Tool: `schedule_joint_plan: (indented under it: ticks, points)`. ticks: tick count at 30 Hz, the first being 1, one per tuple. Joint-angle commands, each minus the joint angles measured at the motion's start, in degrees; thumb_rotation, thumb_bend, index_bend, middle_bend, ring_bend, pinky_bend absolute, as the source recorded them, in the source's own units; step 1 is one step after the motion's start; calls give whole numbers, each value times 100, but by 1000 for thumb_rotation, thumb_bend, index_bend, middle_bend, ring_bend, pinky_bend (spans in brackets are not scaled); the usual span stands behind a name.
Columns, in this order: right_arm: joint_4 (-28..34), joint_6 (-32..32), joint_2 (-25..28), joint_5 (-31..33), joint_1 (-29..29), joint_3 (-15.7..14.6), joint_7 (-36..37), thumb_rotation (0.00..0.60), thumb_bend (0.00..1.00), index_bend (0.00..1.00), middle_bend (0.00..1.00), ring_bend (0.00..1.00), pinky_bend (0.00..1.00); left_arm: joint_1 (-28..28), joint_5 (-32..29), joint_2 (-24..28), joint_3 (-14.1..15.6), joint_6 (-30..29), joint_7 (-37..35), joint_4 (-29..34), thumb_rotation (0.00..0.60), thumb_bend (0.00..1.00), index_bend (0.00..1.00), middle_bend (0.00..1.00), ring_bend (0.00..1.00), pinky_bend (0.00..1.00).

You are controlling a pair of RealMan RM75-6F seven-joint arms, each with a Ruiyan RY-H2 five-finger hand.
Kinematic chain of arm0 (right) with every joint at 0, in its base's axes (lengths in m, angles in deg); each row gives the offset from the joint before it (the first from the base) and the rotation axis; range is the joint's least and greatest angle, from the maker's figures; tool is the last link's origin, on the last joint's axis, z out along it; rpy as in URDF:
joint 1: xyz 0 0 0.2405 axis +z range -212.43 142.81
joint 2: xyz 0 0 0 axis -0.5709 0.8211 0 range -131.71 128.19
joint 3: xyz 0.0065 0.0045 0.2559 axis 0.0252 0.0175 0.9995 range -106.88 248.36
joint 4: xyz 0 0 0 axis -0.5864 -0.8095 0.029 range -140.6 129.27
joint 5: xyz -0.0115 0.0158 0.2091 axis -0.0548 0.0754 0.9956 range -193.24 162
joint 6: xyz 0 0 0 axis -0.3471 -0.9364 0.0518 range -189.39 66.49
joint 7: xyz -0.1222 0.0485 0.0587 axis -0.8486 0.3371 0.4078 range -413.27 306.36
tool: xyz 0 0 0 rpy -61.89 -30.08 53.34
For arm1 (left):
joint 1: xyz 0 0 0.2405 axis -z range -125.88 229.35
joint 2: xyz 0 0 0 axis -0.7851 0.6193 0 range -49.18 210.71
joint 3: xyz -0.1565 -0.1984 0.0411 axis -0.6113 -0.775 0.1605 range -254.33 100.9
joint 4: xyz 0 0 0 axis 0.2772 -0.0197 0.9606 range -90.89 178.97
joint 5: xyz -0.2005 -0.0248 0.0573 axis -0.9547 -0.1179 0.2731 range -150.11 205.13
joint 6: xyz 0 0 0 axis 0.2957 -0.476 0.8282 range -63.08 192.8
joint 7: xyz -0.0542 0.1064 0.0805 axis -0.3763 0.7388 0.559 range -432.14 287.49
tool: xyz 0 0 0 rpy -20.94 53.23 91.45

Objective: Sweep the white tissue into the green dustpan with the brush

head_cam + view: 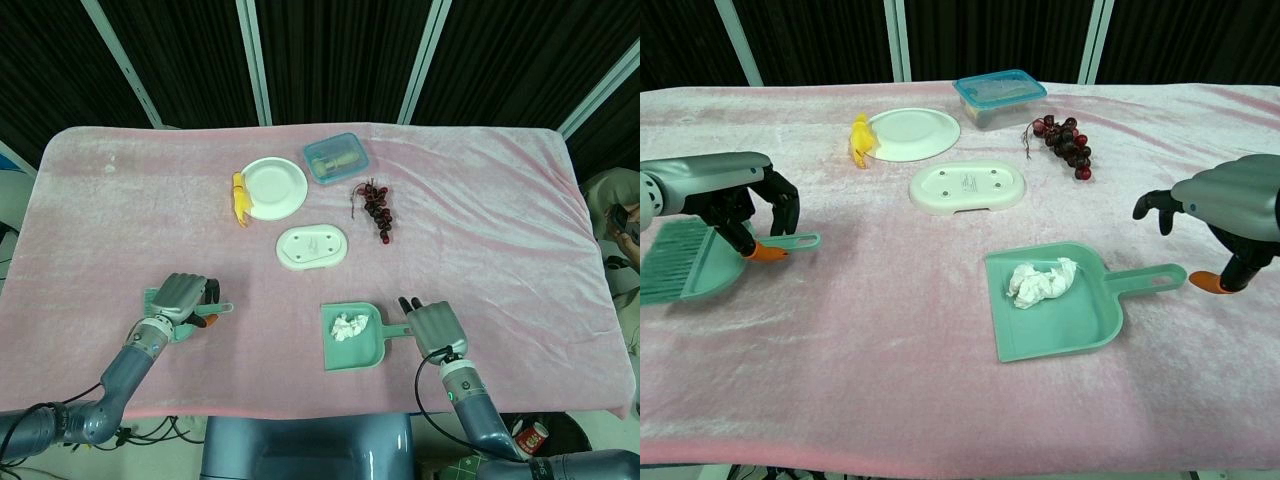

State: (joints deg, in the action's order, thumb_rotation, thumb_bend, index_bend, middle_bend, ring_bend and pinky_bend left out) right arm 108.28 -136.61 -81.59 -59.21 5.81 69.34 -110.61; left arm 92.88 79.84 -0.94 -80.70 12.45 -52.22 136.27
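Note:
The green dustpan [1080,325] lies flat near the table's front, its handle [1152,279] pointing right. The crumpled white tissue [1042,280] sits inside the pan [352,345], also seen as tissue [348,326] in the head view. My left hand [728,198] grips the green brush [680,262] by its handle at the far left, low over the cloth and well away from the pan. My right hand [1232,205] hovers just past the handle's end, fingers apart, holding nothing. From above, the left hand [180,298] and right hand [435,324] flank the pan.
A white oval dish [967,186] lies behind the dustpan. Further back stand a white plate [910,132] with a yellow item [858,138] beside it, a blue lidded box [998,96] and dark grapes [1065,143]. Pink cloth [890,340] covers the table.

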Motion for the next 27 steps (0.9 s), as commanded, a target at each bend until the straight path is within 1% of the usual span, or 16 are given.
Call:
schedule_joint_plan:
  ticks: [1, 5, 8, 12, 14, 16, 17, 19, 21, 22, 23, 24, 25, 27]
  points:
    - [9, -4, 2, -13, -10, -6, 3, 600, 302, 164, 247, 624, 780, -43, 61, -18, 29, -28, -45, -37, 600, 226, 530, 519, 899, 1000]
    - [24, -10, 16, -33, -28, -16, 7, 600, 303, 164, 247, 623, 780, -67, 73, -20, 52, -48, -25, -27, 600, 169, 496, 472, 900, 1000]
    - [38, -22, 37, -55, -48, -22, 18, 600, 302, 164, 247, 623, 780, -93, 88, -10, 57, -73, -29, -1, 600, 150, 461, 441, 899, 1000]
    - [46, -43, 77, -99, -81, -30, 48, 600, 301, 156, 247, 623, 780, -138, 144, 16, 33, -123, -105, 45, 600, 104, 317, 400, 898, 1000]
    - [50, -51, 109, -128, -100, -43, 63, 600, 279, 139, 239, 620, 780, -162, 175, 45, 27, -153, -130, 91, 600, 86, 274, 389, 897, 1000]
    - [50, -56, 151, -159, -116, -69, 54, 600, 242, 113, 216, 599, 772, -198, 221, 75, 11, -208, -177, 150, 600, 86, 266, 385, 889, 1000]
    - [57, -65, 187, -157, -120, -91, 15, 600, 221, 95, 200, 573, 754, -217, 245, 98, 4, -242, -194, 186, 600, 86, 265, 382, 877, 998]
    - [86, -91, 262, -168, -128, -121, -40, 600, 201, 70, 177, 522, 718, -258, 326, 149, -13, -356, -200, 254, 600, 86, 265, 371, 830, 967]
    - [106, -141, 400, -299, -170, -172, -19, 600, 190, 30, 144, 427, 641, -360, 600, 253, 0, -642, -189, 362, 600, 86, 265, 353, 742, 878]
    - [138, -270, 571, -434, -288, -193, 168, 600, 187, 17, 132, 384, 598, -485, 878, 415, 59, -930, -167, 499, 600, 85, 265, 330, 633, 763]
    - [196, -297, 761, -692, -409, -285, 427, 600, 181, 4, 111, 318, 523, -635, 1165, 584, 166, -1161, -226, 686, 600, 84, 263, 307, 539, 665]
    - [199, -266, 896, -915, -487, -366, 632, 600, 172, 0, 83, 251, 442, -728, 1357, 691, 237, -1280, -295, 783, 600, 81, 261, 280, 441, 563]
    - [186, -250, 1030, -1129, -571, -444, 840, 600, 163, 0, 60, 205, 388, -825, 1526, 801, 303, -1405, -356, 870, 600, 78, 255, 245, 328, 450]
    - [134, -269, 1302, -1569, -774, -603, 1313, 600, 129, 0, 8, 72, 263, -1058, 1835, 1038, 453, -1694, -486, 1060, 600, 71, 234, 172, 159, 263]
